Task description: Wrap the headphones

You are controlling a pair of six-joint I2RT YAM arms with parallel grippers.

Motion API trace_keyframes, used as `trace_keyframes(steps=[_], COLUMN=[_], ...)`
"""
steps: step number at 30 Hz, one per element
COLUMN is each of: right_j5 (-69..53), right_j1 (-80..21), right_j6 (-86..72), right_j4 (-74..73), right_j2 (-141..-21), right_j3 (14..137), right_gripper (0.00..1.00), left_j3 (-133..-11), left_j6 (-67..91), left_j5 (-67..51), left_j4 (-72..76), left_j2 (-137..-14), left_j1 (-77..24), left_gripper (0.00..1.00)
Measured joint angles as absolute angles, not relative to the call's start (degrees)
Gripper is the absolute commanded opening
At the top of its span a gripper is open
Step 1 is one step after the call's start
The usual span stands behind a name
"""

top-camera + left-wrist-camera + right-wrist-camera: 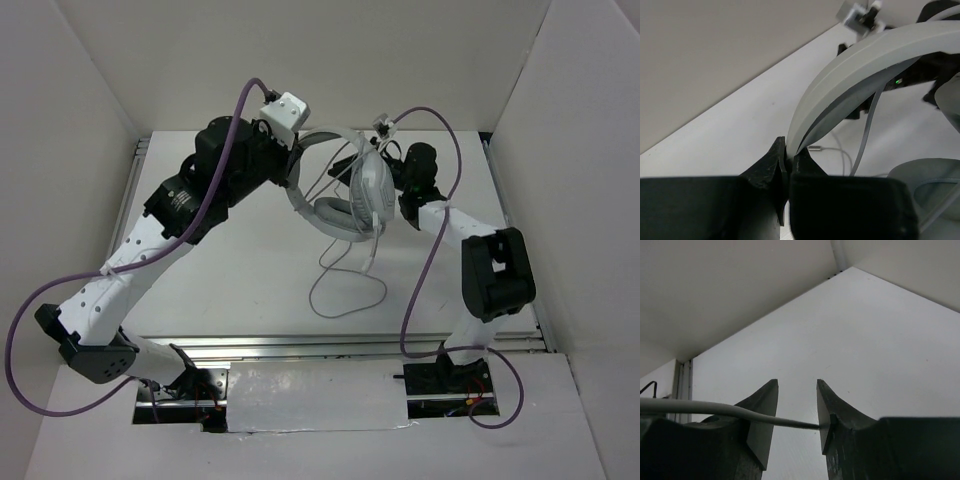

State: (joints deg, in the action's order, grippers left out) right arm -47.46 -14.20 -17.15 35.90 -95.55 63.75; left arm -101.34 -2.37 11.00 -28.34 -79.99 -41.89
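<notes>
Right now your left fingers (786,167) are clamped shut on the headband (855,65) of the headphones (362,195). They hold the headset up over the far middle of the bench (230,290), between the two arms. Your right fingers (762,407) stand apart, behind the headband's loop as seen from above. The thin grey cable (700,407) runs across the gap between them and touches the inner face of one, unclamped. Below the ear cup (335,212), the cable hangs down and loops on the bench, nearer the arm bases.
</notes>
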Motion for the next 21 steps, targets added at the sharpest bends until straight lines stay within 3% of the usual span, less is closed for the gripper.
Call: trace_keyframes(steps=[2, 3, 6, 7, 8, 15, 21], right_j5=[-49.21, -50.28, -52.23, -52.80, -53.06, -53.52, -51.77], right_j1=[-14.46, -14.61, -15.07, -15.22, -15.35, -18.26, -21.93], right_j6=[-21.98, -24.34, -31.38, -33.23, -34.83, -37.87, -36.88], right_j4=[42.06, 45.25, 53.34, 55.46, 56.86, 61.32, 61.93], right_j2=[-98.59, -100.16, -104.90, -106.34, -107.63, -113.43, -113.36], right_j3=[63.77, 63.92, 65.21, 65.89, 66.72, 68.60, 58.39], right_gripper=[0.49, 0.59, 0.62, 0.76, 0.99, 1.00, 1.00], left_j3=[-103.09, -103.53, -104.09, -104.25, -104.40, -109.16, -112.07], left_j6=[-1.34, -0.93, 0.64, 0.89, 1.28, 2.42, 3.20], left_j5=[10.28, 9.93, 9.04, 8.95, 8.88, 9.61, 14.50], left_j4=[-28.05, -27.86, -27.05, -26.98, -27.03, -27.03, -24.84], left_j2=[-80.44, -80.51, -80.51, -80.55, -80.62, -82.24, -82.43], left_j1=[-42.26, -42.35, -42.52, -42.54, -42.54, -42.59, -42.59], left_gripper=[0.00, 0.00, 0.00, 0.00, 0.00, 0.00, 0.00])
